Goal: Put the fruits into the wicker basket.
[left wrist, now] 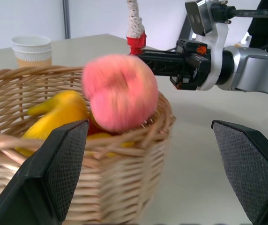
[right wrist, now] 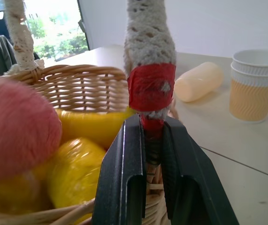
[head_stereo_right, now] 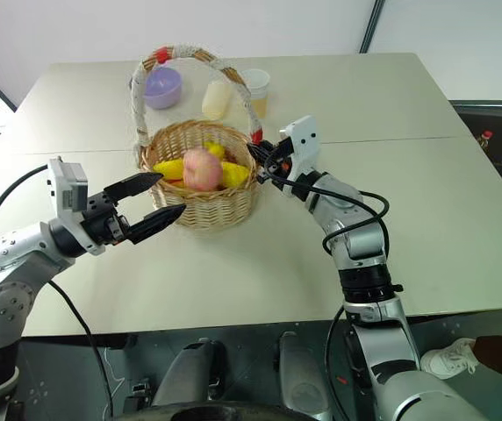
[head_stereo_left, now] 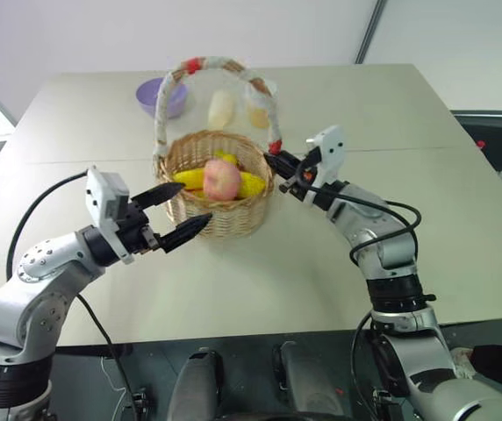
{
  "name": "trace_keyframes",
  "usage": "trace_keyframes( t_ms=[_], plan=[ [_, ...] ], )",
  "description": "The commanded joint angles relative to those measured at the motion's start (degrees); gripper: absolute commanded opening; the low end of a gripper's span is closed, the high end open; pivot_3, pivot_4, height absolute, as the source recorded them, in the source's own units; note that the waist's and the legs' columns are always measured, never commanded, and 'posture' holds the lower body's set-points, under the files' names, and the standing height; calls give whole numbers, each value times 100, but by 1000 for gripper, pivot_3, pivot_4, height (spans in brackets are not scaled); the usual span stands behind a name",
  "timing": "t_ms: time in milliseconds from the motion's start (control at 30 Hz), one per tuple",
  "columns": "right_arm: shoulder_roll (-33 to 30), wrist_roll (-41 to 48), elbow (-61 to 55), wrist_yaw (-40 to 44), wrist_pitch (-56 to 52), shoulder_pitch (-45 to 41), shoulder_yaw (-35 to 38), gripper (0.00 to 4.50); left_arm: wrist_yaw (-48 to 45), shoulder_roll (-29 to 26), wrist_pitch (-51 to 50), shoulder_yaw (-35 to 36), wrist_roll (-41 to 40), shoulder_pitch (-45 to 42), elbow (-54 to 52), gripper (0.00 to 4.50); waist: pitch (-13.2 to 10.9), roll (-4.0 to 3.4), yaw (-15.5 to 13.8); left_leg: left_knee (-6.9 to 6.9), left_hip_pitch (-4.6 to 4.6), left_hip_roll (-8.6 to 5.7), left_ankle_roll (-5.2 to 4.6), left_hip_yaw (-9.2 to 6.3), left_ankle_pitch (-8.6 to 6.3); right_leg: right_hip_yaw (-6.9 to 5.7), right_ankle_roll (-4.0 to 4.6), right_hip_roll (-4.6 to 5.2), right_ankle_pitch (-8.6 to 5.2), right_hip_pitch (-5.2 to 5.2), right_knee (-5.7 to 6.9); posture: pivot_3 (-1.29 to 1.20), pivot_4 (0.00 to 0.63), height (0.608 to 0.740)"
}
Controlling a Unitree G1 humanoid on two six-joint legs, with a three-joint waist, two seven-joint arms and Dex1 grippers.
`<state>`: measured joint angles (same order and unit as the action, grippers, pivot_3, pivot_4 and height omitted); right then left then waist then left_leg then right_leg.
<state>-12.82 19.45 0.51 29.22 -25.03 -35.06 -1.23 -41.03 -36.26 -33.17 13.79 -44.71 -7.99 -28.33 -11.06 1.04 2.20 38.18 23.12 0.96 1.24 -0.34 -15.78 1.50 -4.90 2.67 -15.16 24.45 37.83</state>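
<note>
Nearest, the left pincer hovers with fingers spread wide just beside the wicker basket, empty, seemingly free to steady it. On the tabletop, the basket already holds the peach, banana and lemon, piled together. Beyond, the right pincer is clamped on the handle's base, probably to brace the basket. Farthest stand a purple bowl, a cream oblong object and a cup.

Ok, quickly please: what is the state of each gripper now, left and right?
Left gripper: open, empty, beside the wicker basket.
Right gripper: closed on the base of the basket handle.
</note>
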Motion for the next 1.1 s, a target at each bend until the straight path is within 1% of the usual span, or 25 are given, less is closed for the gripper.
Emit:
trace_keyframes(
  t_ms=[33,167,233,300,400,500,667,733,800,867,933,1000,1100],
  plan=[
    [-41,169,-531,-47,133,-11,280,40,-35,32,60,-55,-76,-95,-132,4500,0,0,3,0,0,0,0,0,0,0,0,0,0,0,0,0,150,740],
    [-555,124,-919,-312,205,180,953,40,-117,101,91,-210,-40,-265,21,4500,0,-1,-47,1,6,-1,0,-2,0,-1,0,3,0,2,-1,0,150,740],
    [-1026,-12,-913,-450,229,295,1396,40,-193,121,116,-283,-8,-360,126,4500,-1,-1,-151,1,7,-4,0,-1,0,-1,-1,7,0,2,-3,0,150,740],
    [-1538,-148,-688,-625,329,436,1923,40,-296,157,156,-387,39,-497,280,4500,0,-1,-181,1,13,-10,0,1,0,-3,-1,8,0,1,-11,0,150,740],
    [-2009,-314,-197,-897,543,596,2443,40,-411,227,219,-525,125,-688,485,4500,0,-1,-167,1,19,-13,-2,7,-1,-4,-1,6,1,1,-21,0,150,740],
    [-2187,-492,448,-1162,936,674,2740,40,-481,293,269,-618,180,-829,621,4500,0,-1,-102,0,15,-9,-2,15,-1,-2,-1,-3,1,1,-22,0,150,740],
    [-2230,-530,961,-1404,1262,743,2971,40,-553,358,299,-670,265,-889,704,4500,-1,-22,36,-3,4,-1,-2,18,0,8,0,-14,0,1,-9,0,150,740],
    [-2236,-439,928,-1427,1234,811,3054,974,-581,366,303,-664,293,-904,742,4500,0,-24,31,-3,-3,-2,-2,17,0,16,-1,-14,0,1,-3,0,150,740],
    [-2252,-404,794,-1430,1191,879,3089,1763,-593,373,300,-660,315,-906,767,4500,0,-24,20,-2,-3,-2,-2,16,0,16,-1,-14,0,1,0,0,150,740],
    [-2288,-385,610,-1443,1123,960,3115,2834,-579,368,291,-654,344,-903,798,4500,0,-24,11,-1,-2,-2,-2,15,0,16,-1,-13,0,0,0,0,150,740],
    [-2360,-343,308,-1398,997,1126,3146,3726,-514,340,282,-642,433,-895,875,4500,1,-24,1,-1,-1,-3,-2,14,0,16,-1,-11,0,0,0,0,150,740],
    [-2461,-301,6,-1267,906,1373,3177,3726,-456,277,299,-636,602,-855,987,4500,1,-25,-11,-1,-1,-3,-2,12,0,16,-2,-11,0,0,0,0,150,740],
    [-2638,-5,-465,-825,727,1994,3394,3726,-365,196,427,-445,850,-654,1217,4500,2,-24,-27,-1,-1,-3,-2,12,0,16,-2,-10,0,0,-2,0,150,740]
  ],
)
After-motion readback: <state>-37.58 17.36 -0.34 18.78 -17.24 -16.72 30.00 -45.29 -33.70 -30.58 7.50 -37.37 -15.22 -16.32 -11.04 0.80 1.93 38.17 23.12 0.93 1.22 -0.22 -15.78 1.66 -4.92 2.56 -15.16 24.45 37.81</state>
